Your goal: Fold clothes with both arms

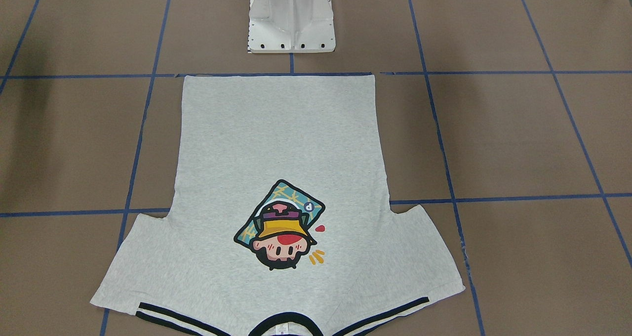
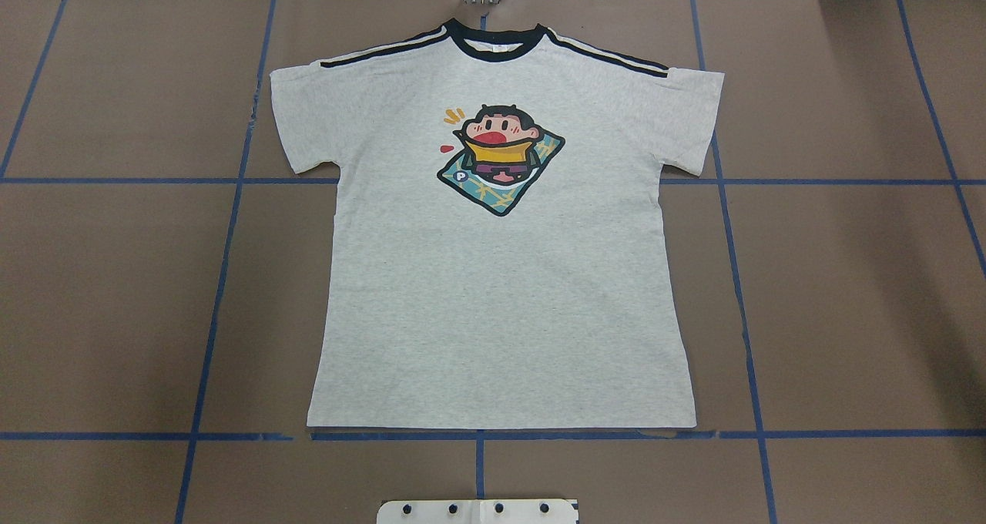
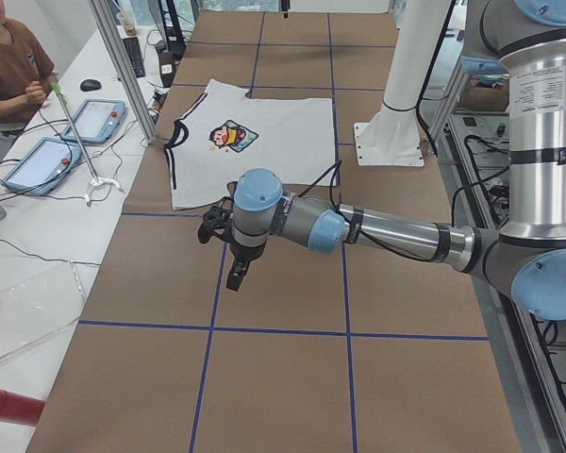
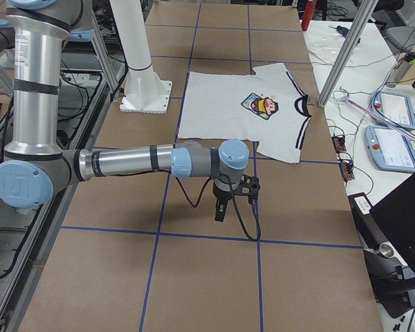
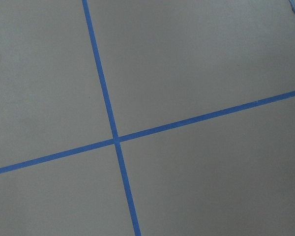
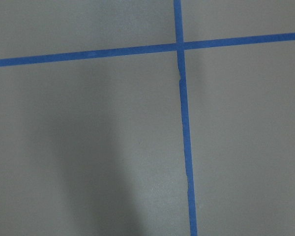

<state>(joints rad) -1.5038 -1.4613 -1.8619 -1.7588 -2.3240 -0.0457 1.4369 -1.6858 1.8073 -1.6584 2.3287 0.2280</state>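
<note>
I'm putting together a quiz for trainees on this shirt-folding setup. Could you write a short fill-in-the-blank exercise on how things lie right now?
1. The T-shirt lies flat with its cartoon print facing ____.
2. Its black collar points ____ from the white pedestal.
3. The grid lines on the brown table are ____ in colour.

Missing words: up; away; blue.

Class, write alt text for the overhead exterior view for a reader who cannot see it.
A light heather-grey short-sleeved T-shirt with black collar lies flat, cartoon print up, on a brown table gridded with blue tape, collar at the far edge.
</note>
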